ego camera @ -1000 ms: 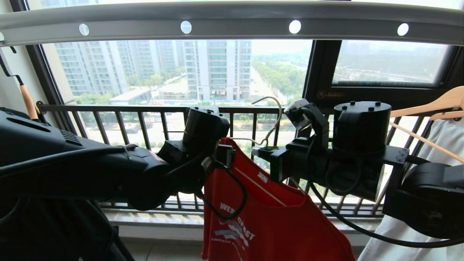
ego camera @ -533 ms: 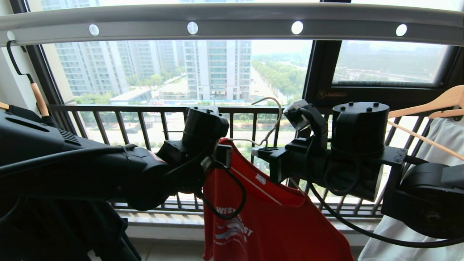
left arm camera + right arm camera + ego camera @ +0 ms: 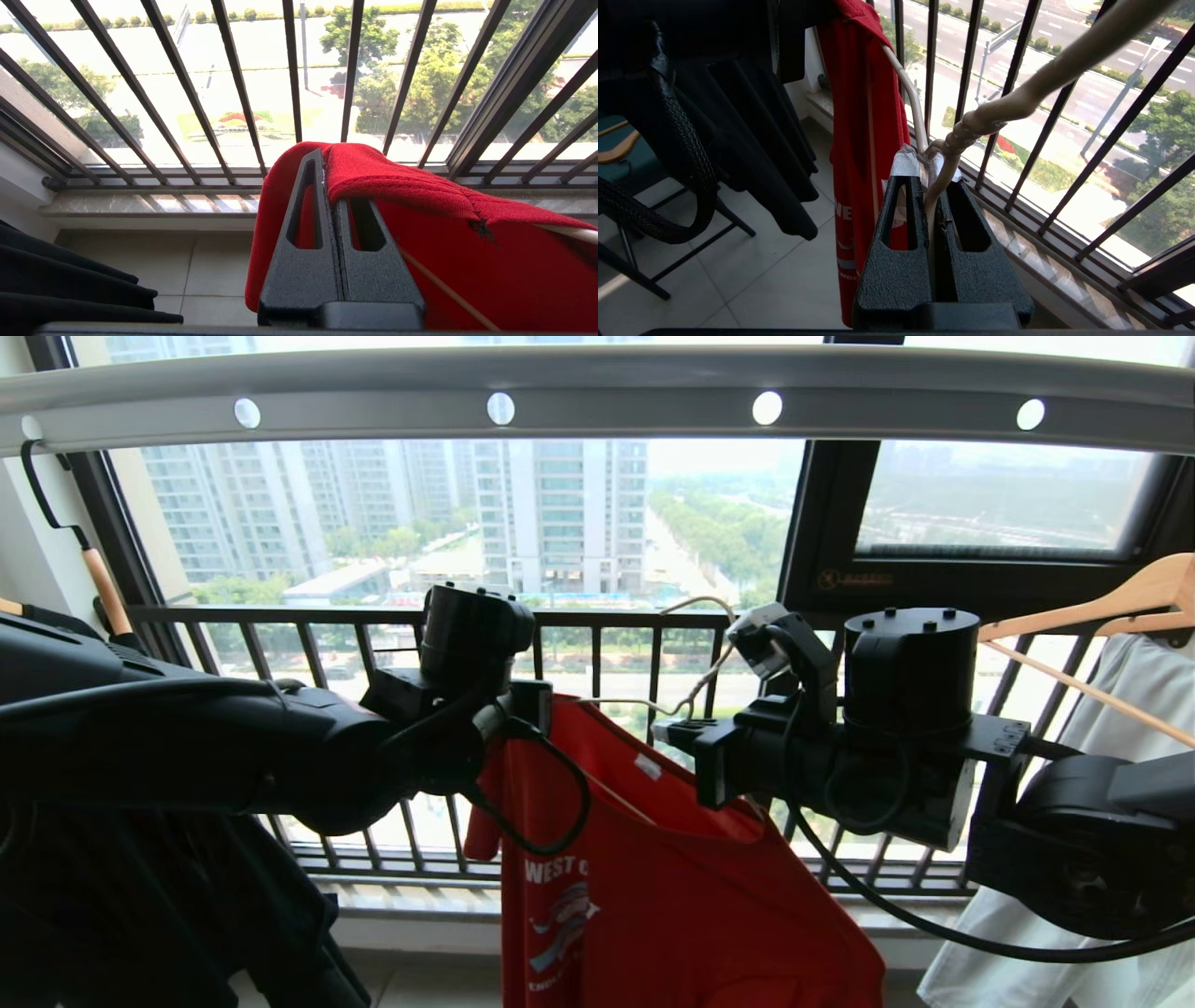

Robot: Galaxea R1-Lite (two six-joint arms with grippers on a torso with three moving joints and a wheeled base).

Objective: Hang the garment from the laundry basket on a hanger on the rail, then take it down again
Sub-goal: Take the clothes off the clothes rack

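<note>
At nine o'clock in your head view the left gripper (image 3: 527, 702) has its jaws clamped together on the shoulder of the garment (image 3: 672, 877), the red cloth folded over one finger in the left wrist view. Your risk there is a pull: tug the fabric toward nine and the shoulder may slide off the hanger's arm, or the thin wire may twist in the other grip.

Toward the centre, the garment hangs below both arms, well under the rail (image 3: 597, 392) at twelve o'clock; the laundry basket is not in view.

Just past centre, the hanger (image 3: 702, 674) is pinched at its twisted neck by the right gripper (image 3: 665, 733), jaws closed on the wire, hook free and pointing up toward the rail. With so little wire inside the jaws, you could see the hook swivel as you lift and miss a hole.

At three o'clock the wooden hanger (image 3: 1102, 607) and pale garment (image 3: 1120, 728) sit near; drift that way and you may snag them.
</note>
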